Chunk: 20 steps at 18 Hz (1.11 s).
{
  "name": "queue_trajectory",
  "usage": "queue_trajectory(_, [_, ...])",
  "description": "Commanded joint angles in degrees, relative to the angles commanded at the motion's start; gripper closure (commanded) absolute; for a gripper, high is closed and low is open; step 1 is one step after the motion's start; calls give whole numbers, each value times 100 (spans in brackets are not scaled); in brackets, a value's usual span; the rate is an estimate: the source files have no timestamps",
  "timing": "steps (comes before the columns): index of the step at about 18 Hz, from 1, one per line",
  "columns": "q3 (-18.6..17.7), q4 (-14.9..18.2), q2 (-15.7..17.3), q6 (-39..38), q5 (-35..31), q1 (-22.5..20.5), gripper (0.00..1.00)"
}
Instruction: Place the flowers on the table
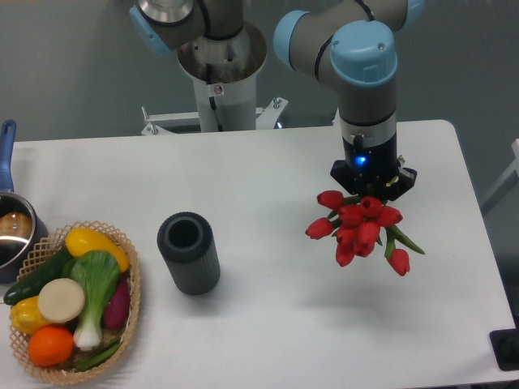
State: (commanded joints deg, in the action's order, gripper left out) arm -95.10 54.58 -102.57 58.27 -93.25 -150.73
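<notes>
The end effector (372, 188) grasps the flowers (362, 227), which hang below it over the table (268, 178). Carry step; next: lower, then release.

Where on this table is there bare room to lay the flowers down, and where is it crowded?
Bare table runs between the dark vase and the right edge, under the red flowers held in the gripper. The back strip is also bare. The left end is crowded by the vegetable basket and pot.
</notes>
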Motion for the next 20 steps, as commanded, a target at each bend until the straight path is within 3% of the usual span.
queue_trajectory(7, [-527, -70, -9, -96, 44, 140, 98])
queue_trajectory(10, [-554, -70, -201, -676, 61, 211, 95])
queue_trajectory(13, [-475, -70, -395, -677, 97, 325, 55])
queue_trajectory(16, [-449, -140, -492, -659, 70, 343, 0])
queue_trajectory(20, [-448, -202, -431, -677, 9, 343, 0])
